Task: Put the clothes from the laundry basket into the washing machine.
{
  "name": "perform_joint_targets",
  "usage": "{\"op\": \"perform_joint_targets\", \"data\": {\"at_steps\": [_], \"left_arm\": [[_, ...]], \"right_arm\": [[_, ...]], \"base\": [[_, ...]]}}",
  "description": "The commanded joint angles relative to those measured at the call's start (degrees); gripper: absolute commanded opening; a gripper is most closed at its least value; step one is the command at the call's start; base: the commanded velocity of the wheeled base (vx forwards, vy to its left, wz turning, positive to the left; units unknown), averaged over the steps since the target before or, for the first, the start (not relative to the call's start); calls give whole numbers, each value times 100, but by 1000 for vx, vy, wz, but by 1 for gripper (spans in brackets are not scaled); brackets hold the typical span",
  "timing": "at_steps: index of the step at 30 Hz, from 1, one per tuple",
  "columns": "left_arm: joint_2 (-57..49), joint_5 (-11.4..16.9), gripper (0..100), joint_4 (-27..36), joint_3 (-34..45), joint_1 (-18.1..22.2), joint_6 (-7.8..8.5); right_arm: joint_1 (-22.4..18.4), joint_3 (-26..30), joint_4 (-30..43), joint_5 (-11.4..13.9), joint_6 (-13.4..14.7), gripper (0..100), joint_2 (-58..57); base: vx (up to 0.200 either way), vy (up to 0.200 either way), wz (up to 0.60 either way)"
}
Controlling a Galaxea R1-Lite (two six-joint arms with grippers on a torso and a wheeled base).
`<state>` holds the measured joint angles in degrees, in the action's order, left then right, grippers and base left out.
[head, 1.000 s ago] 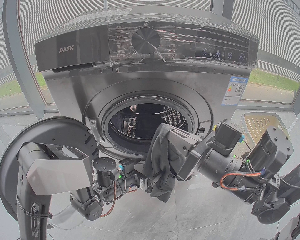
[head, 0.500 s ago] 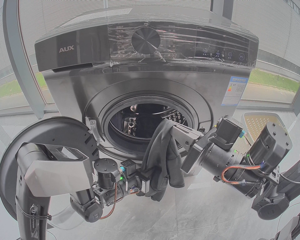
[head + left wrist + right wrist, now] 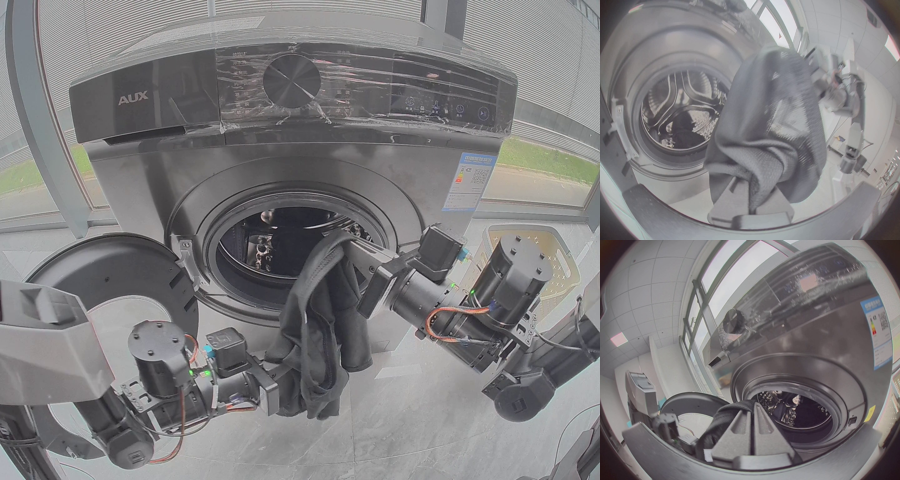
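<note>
Head view: a dark garment (image 3: 322, 312) is held up between two robot hands in front of an open washing machine (image 3: 187, 181). The right hand (image 3: 344, 242) is closed on the top edge of the garment, and the cloth hangs straight down below it. The left hand (image 3: 282, 392), lower than the right hand and nearer the robot, is closed on a bottom fold of the same garment. The round drum opening (image 3: 275, 250) lies just beyond the right hand's fingertips, with the top of the garment level with its rim but not yet inside. The machine's door (image 3: 106, 269) stands swung open above and behind the left hand. Deep in the drum, past both hands, lies another dark piece of clothing (image 3: 682, 132), so at least one item seems to be loaded. The laundry basket (image 3: 562, 250) sits on the floor behind the right arm; the part of its inside that shows looks bare. This garment may be the last; it has yet to be pushed in and released.
</note>
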<state>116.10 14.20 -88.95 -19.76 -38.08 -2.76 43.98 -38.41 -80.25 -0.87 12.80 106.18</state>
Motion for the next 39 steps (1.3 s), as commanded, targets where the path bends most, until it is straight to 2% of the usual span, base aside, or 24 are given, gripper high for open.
{"op": "perform_joint_targets", "data": {"at_steps": [1,8,15,16,24,25,28,30,35,39], "left_arm": [[-1283,302,0,-8,640,55,-243],[-1503,355,0,1,807,372,-305],[-1468,320,0,1,684,398,-322],[-1485,311,0,1,684,398,-322],[-1468,232,0,1,517,407,-305],[-1468,109,0,1,482,398,-296],[-1459,-75,0,1,420,407,-313],[-1433,-242,0,1,359,398,-313],[-1345,-497,0,1,385,407,-269],[-1310,-638,0,10,350,407,-313]], "right_arm": [[-118,0,-35,7,179,0,483],[-109,238,-140,16,161,0,781],[-48,457,-360,25,135,0,966],[-39,493,-360,25,135,100,966],[-74,914,-368,25,21,100,843],[-197,1407,-377,16,-278,100,650],[-443,1960,-404,7,-471,100,518],[-593,2259,-597,-10,-507,100,439],[-892,2321,-861,-45,-524,100,412],[-1006,2330,-861,-54,-630,100,368]], "base": [[0,0,0],[0,0,0],[0,0,0],[0,0,0],[0,0,0],[0,0,0],[0,0,0],[0,0,0],[0,0,0],[0,0,0]]}}
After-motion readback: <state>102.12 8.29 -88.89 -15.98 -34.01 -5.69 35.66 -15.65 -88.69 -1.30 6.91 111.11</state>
